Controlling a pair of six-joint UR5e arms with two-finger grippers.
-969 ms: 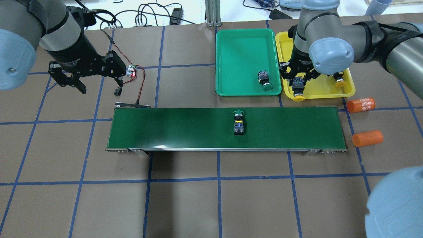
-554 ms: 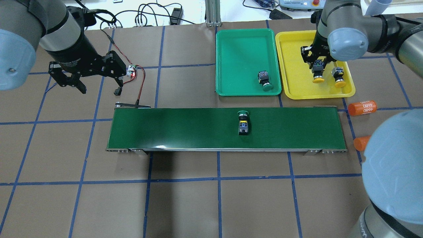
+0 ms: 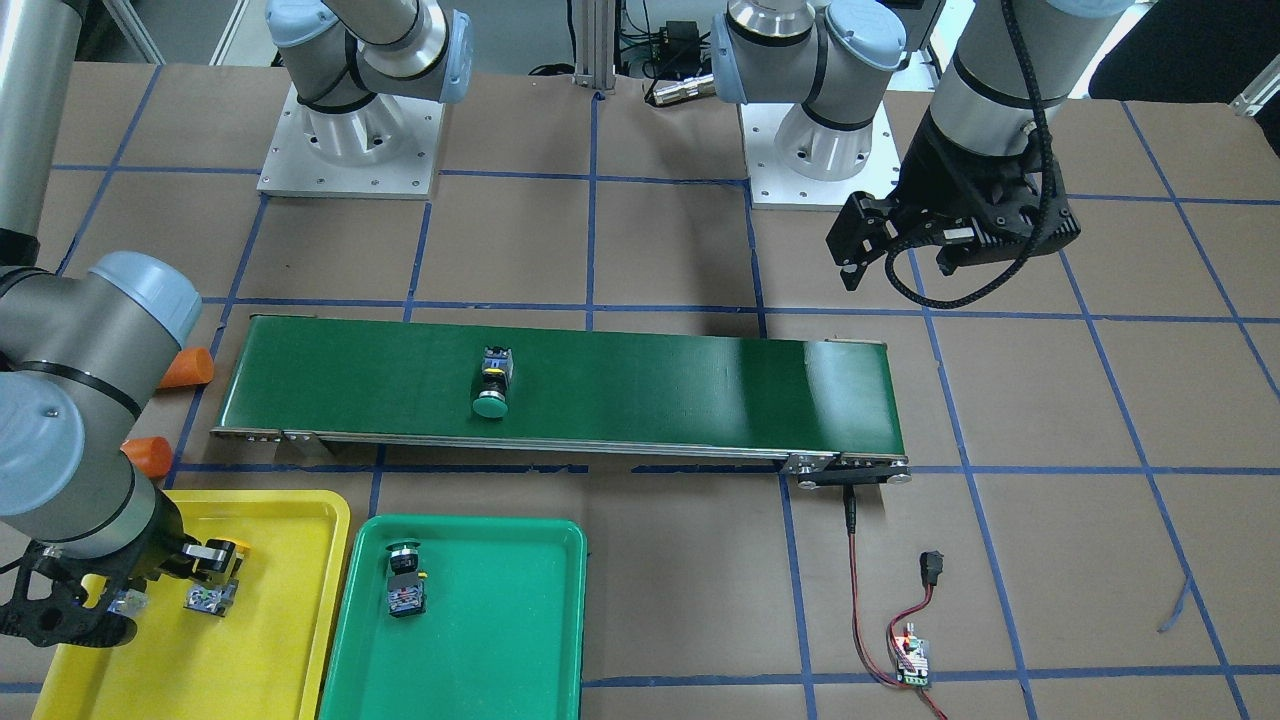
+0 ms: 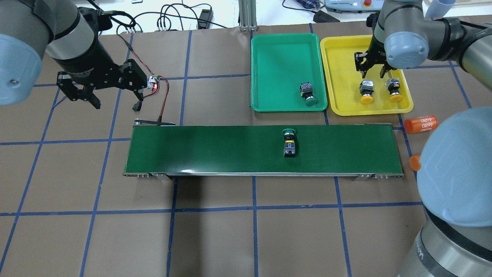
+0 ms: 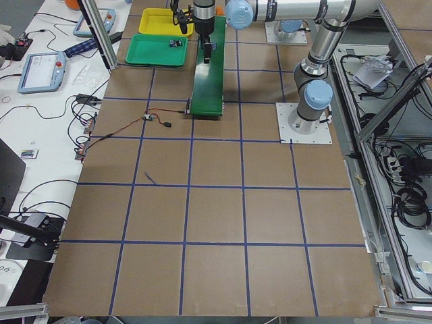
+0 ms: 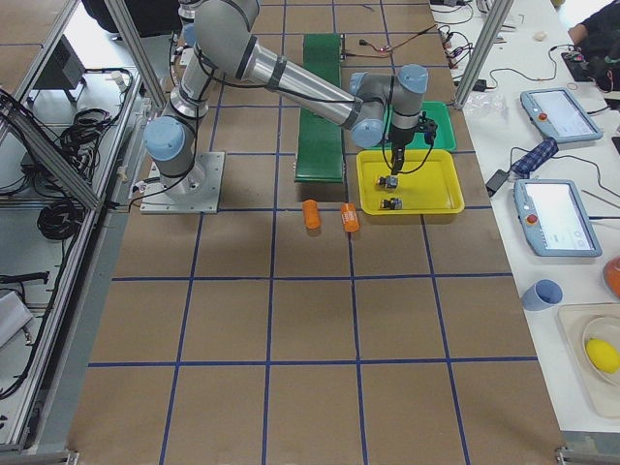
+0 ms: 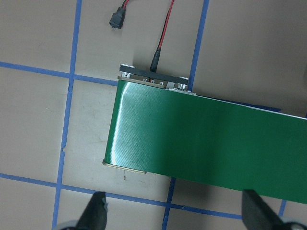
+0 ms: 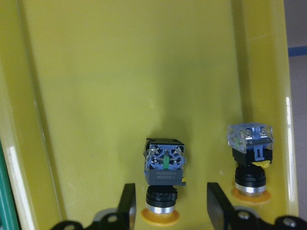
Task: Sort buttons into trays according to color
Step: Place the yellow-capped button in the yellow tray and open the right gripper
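My right gripper [image 4: 371, 70] is open and empty, just above a yellow-capped button [image 4: 366, 91] that lies in the yellow tray [image 4: 342, 77]. In the right wrist view that button [image 8: 164, 175] lies between my open fingers [image 8: 127, 203]. A second yellow button [image 4: 394, 90] lies beside it. One green-capped button [image 4: 307, 93] lies in the green tray [image 4: 284, 57]. Another green button [image 4: 289, 142] lies on the belt. My left gripper [image 4: 115, 100] is open and empty, above the table behind the belt's left end.
The long dark green conveyor belt [image 4: 211, 150] runs across the middle. Two orange cylinders [image 4: 421, 124] [image 4: 414, 162] lie at its right end, one partly hidden by my right arm. A red-black wire with a small circuit board [image 4: 153, 82] lies near my left gripper.
My right gripper carried the yellow button from the tray's front rim further into the yellow tray, then opened and let it go. The green button on the belt moved right.
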